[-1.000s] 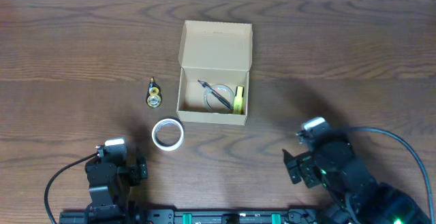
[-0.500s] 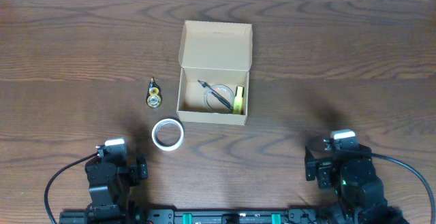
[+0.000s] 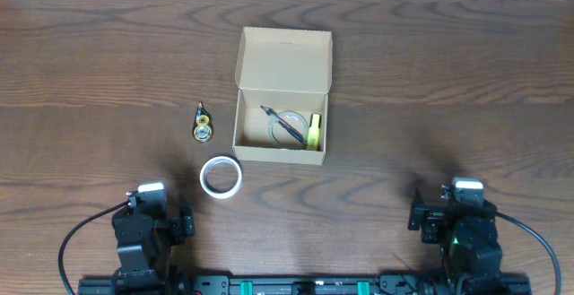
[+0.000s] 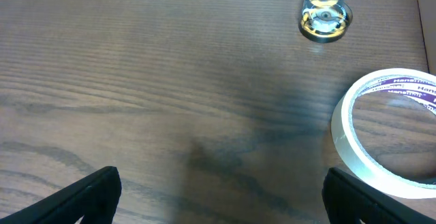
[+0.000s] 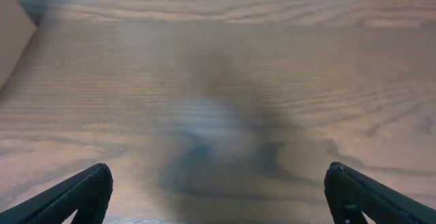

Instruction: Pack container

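Right claw (image 5: 218,195) back; tan container (image 3: 283,60) open

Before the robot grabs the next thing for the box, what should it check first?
1. Is the box open? ok, its flap stands back.
2. Is the left gripper open and empty? ok.
3. Is the right gripper open and empty? ok.
4. Is the white tape roll free to grab? ok, it lies flat near the box, touching nothing.
5. Is everything packed? not ok: the white tape roll and the small gold-and-black thing lie outside the box.
6. Is there room inside for the roll? cannot tell.
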Controlling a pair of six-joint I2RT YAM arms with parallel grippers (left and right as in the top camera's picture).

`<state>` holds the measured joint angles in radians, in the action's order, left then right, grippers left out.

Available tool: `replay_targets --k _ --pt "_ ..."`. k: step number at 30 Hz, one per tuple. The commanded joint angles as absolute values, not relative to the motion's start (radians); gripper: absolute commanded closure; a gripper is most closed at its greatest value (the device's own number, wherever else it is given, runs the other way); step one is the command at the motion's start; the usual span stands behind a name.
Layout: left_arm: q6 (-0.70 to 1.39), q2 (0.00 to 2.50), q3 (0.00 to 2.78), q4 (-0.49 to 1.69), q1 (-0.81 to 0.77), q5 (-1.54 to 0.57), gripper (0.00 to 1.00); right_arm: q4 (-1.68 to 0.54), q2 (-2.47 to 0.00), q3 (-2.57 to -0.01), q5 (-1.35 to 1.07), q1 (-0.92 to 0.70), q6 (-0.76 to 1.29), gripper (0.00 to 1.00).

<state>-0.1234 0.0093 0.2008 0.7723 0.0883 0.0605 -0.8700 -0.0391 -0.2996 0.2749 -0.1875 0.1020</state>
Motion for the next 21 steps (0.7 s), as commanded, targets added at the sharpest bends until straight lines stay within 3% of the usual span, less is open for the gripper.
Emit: replay_targets --k 1,21 --pt "-0.104 0.004 0.178 0.800 0.084 0.081 0.05 -0.867 -0.015 -0.279 0.234 -0.146 0.115 0.01" --pt "-0.104 0.004 0.178 0.800 0.084 0.081 0.05 -0.838 -0.006 -0.186 0.107 -0.104 0.073 0.01"
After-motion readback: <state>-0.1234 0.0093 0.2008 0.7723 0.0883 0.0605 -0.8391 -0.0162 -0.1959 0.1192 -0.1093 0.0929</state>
